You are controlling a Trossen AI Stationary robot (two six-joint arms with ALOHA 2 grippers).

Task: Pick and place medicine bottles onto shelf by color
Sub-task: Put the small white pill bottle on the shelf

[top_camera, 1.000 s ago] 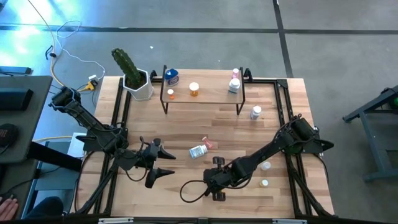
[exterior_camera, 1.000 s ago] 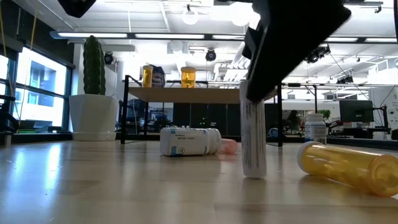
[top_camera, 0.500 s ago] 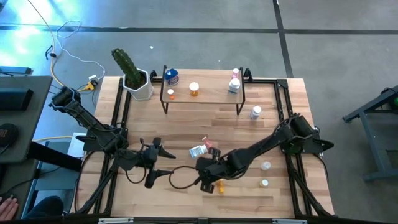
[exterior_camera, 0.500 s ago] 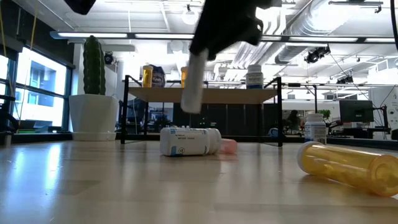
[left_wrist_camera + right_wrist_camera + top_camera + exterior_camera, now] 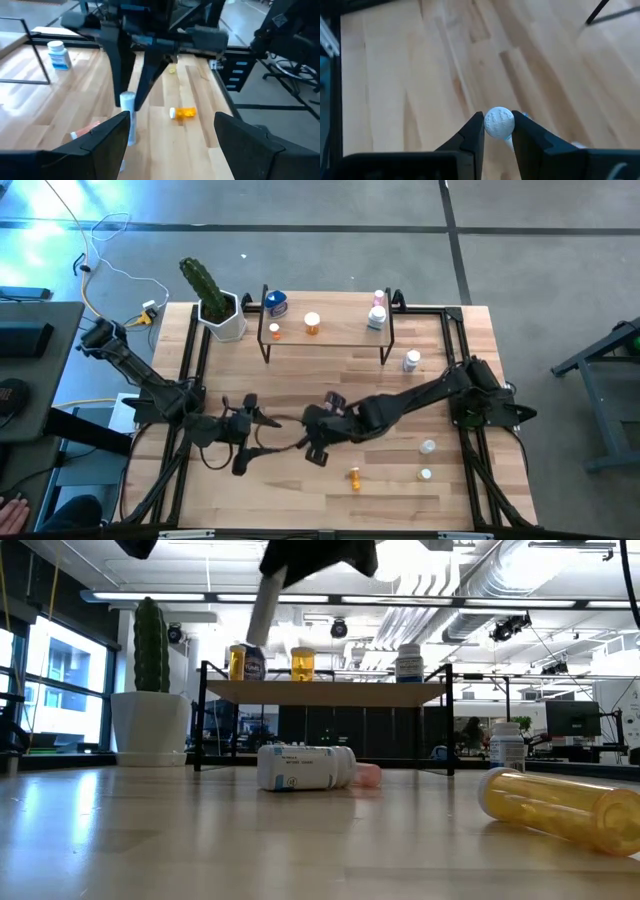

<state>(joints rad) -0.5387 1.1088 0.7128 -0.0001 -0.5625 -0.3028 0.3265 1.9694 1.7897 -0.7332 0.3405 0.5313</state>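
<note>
Right fingers (image 5: 497,131) pinched on a slim white vial (image 5: 262,606), held clear of the worktop (image 5: 440,490) near its middle. Left fingers (image 5: 172,132) spread wide, empty, waiting just beside. Shelf (image 5: 340,332) holds about five bottles: blue (image 5: 276,304), two orange, two pale on the right end. Left to place: white bottle (image 5: 300,767) lying mid-worktop, orange one (image 5: 354,477) on its side, roughly three small ones on the right. Under halfway, I'd say.
</note>
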